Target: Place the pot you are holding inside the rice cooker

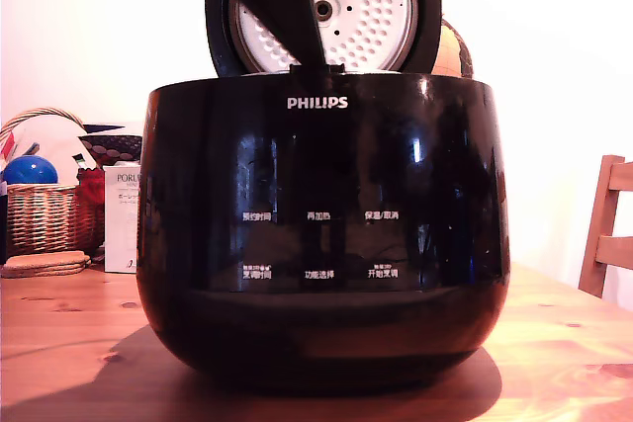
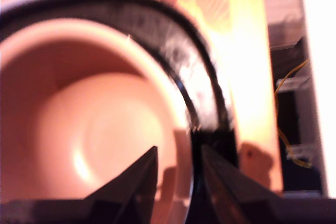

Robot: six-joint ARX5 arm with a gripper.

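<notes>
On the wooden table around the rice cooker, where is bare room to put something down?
Free: the table in front of the rice cooker, and the exterior view's right, toward the wooden chair. Crowded: the exterior view's left, with wicker basket, coasters and white box.

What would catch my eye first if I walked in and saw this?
The big glossy black rice cooker fills the middle of the exterior view, standing on a wooden table with its lid raised to show a white dimpled plate. In the wrist view, the tool points down at the rim of a round pot sitting inside the cooker's black ring. A wicker basket holding a blue ball sits at the exterior view's left.
</notes>
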